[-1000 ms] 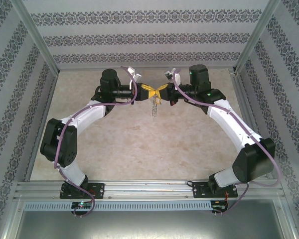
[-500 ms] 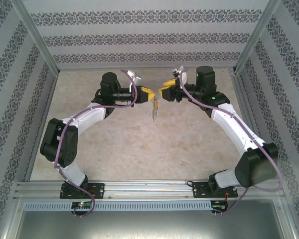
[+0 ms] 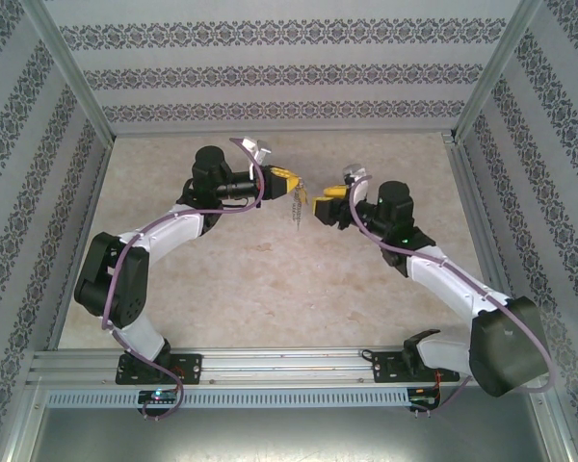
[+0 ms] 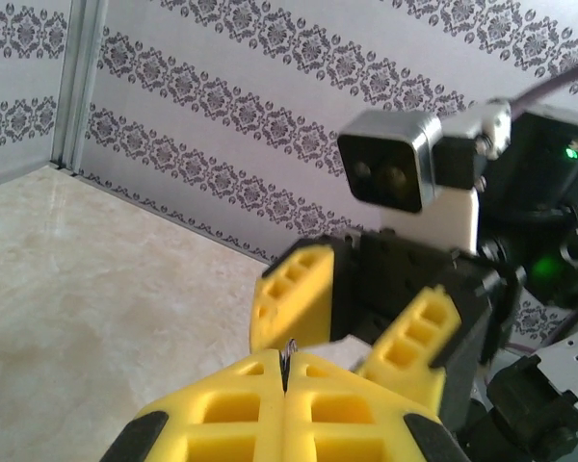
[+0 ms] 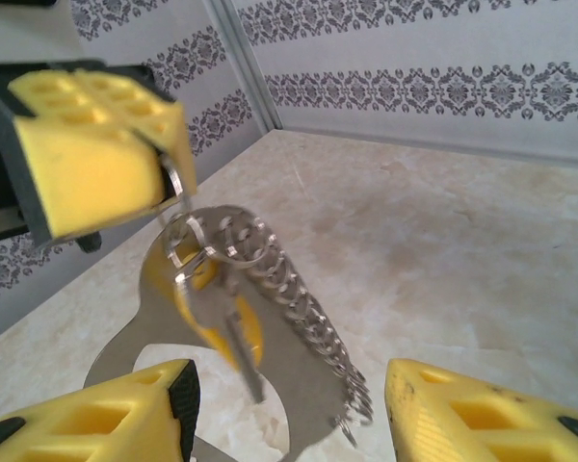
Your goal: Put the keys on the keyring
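Metal keyring midair, well off walls

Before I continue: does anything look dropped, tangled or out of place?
Nothing stands out. The left gripper is shut on the keyring, which hangs clear of the table with its chain and the key; the right gripper stands open, apart from it.

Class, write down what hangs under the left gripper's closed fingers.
The keyring, its chain and the key dangle there together. What the left gripper pinches between its pads is covered.
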